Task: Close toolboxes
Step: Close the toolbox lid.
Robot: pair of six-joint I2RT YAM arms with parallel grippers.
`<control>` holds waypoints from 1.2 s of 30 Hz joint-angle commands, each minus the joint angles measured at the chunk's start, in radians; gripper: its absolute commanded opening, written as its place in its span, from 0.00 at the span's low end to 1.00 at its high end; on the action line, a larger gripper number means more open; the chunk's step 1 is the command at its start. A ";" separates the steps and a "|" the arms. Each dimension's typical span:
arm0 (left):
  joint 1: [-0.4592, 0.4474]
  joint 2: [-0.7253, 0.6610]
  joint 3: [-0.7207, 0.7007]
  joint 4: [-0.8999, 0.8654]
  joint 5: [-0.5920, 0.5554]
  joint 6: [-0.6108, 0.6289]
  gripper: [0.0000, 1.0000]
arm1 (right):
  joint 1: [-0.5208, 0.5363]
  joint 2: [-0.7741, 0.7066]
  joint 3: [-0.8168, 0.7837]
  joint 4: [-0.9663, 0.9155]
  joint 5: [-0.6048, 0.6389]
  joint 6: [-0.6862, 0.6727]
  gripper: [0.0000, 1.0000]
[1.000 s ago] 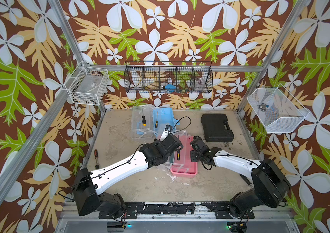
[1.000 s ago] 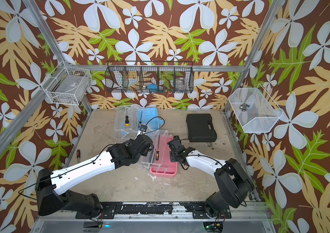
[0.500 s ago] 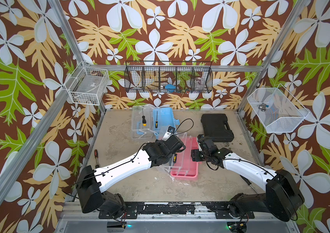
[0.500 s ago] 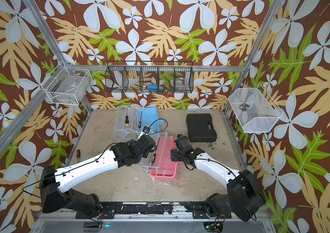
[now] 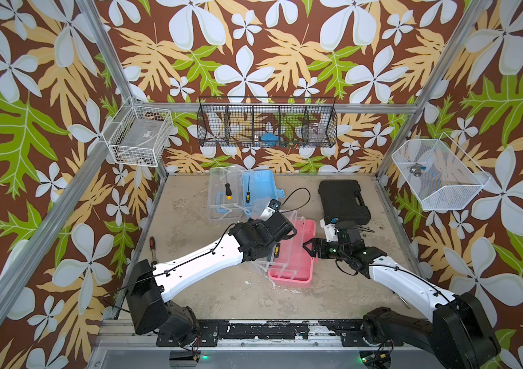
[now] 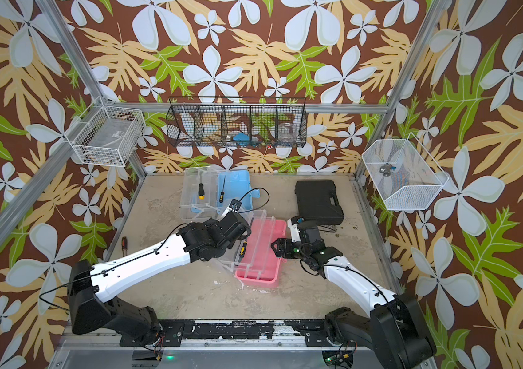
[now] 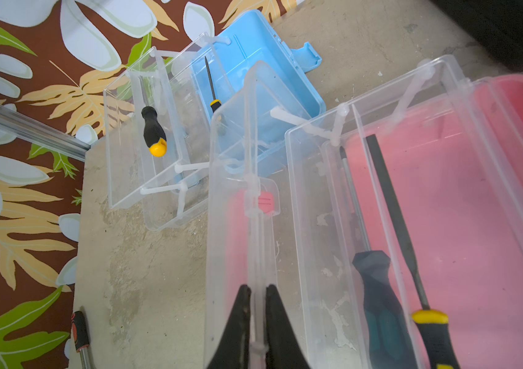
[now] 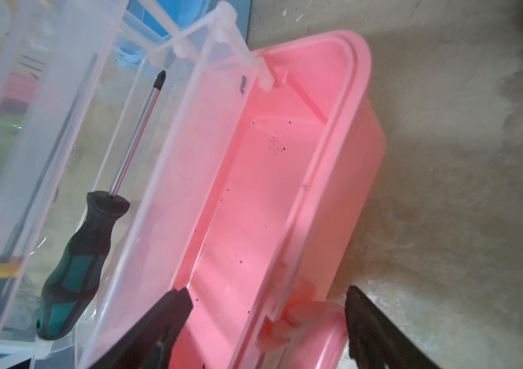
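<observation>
— Left gripper (image 7: 256,292), left wrist view: what is it doing?

— It is pinching a thin upright edge of the clear lid (image 7: 228,223), jaws nearly together on the plastic. Gripping an edge is probably giving it leverage for swinging the lid over the pink box (image 7: 461,207). A tray (image 7: 324,223) is lying between lid and box, carrying two screwdrivers (image 7: 378,303). Beyond, the blue box (image 7: 263,64) is lying open.

— And the right wrist view?

— Right gripper (image 8: 268,290) is standing wide and holding nothing. One finger (image 8: 170,306) is hanging on the inner side of the box's near wall and the other outside it, over the table (image 8: 461,191). The pink latch (image 8: 314,319) is sitting between them. Straddling the wall this way is likely serving to brace the base, so that it is not sliding while the lid is turning.

— What are the top views adding?

— In both top views the pink box (image 5: 298,255) (image 6: 269,242) is sitting mid-table, unclosed. The left wrist is covering its lid side, and the right gripper (image 5: 309,247) (image 6: 277,247) is waiting at the opposite long side. The blue box (image 5: 258,185) (image 6: 236,185) is lying at the back, apart from both grippers, with its clear parts folded out beside it. A black case (image 5: 343,201) is lying shut and is not part of the job.

— Progress?

— Neither box is closed. The pink one is being worked on, and the blue one is waiting.
</observation>
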 commanded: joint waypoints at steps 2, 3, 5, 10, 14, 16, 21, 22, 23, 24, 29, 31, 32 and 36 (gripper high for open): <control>-0.004 -0.002 0.021 -0.001 -0.042 0.023 0.07 | -0.047 -0.012 -0.085 0.242 -0.184 0.079 0.82; -0.005 -0.002 0.020 -0.005 -0.054 0.029 0.07 | -0.060 -0.015 -0.107 0.283 -0.202 0.099 0.82; -0.004 -0.001 0.017 -0.015 -0.077 0.038 0.07 | -0.089 -0.017 -0.154 0.369 -0.253 0.138 0.82; -0.004 0.005 0.016 -0.017 -0.061 0.041 0.07 | -0.100 0.012 -0.177 0.385 -0.238 0.130 0.73; -0.006 0.003 0.025 -0.029 -0.071 0.043 0.06 | -0.131 0.023 -0.215 0.444 -0.252 0.152 0.57; -0.008 0.002 0.035 -0.028 -0.064 0.044 0.07 | -0.131 0.035 -0.220 0.457 -0.252 0.153 0.52; -0.037 0.026 0.066 -0.026 -0.025 0.032 0.06 | -0.131 0.069 -0.243 0.536 -0.275 0.178 0.50; -0.045 0.034 0.072 -0.024 -0.013 0.026 0.06 | -0.131 0.074 -0.243 0.541 -0.275 0.176 0.48; -0.056 0.042 0.077 -0.021 0.001 0.020 0.06 | -0.131 0.079 -0.245 0.546 -0.276 0.175 0.46; -0.063 0.050 0.082 -0.016 0.014 0.015 0.06 | -0.131 0.084 -0.246 0.552 -0.276 0.174 0.43; -0.093 0.083 0.099 0.002 0.061 -0.015 0.06 | -0.131 0.104 -0.246 0.568 -0.279 0.168 0.39; -0.100 0.096 0.108 0.009 0.079 -0.025 0.08 | -0.131 0.112 -0.242 0.567 -0.281 0.164 0.38; -0.103 0.100 0.116 0.012 0.093 -0.031 0.09 | -0.131 0.117 -0.242 0.567 -0.281 0.162 0.38; -0.115 0.100 0.130 0.055 0.187 -0.056 0.19 | -0.131 0.128 -0.242 0.571 -0.277 0.158 0.38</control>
